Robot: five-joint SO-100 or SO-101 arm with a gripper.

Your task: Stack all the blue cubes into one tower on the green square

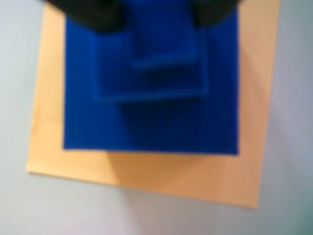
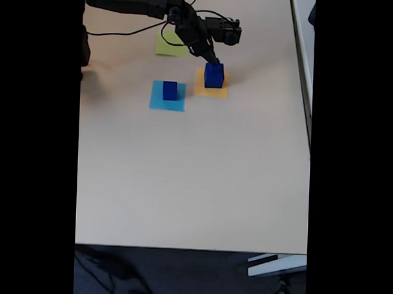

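My pincer (image 2: 213,62) sits at top of the blue stack (image 2: 214,75) on orange-yellow square (image 2: 211,91), grip I cannot tell w/ blur; next prob. lift top cube, carry to green square (image 2: 169,45).

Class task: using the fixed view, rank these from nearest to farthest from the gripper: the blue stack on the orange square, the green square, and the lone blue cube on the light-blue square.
1. Blue stack on the orange square: directly beneath the gripper.
2. Green square: up and left, partly behind the arm.
3. Lone blue cube on the light-blue square: down and left.
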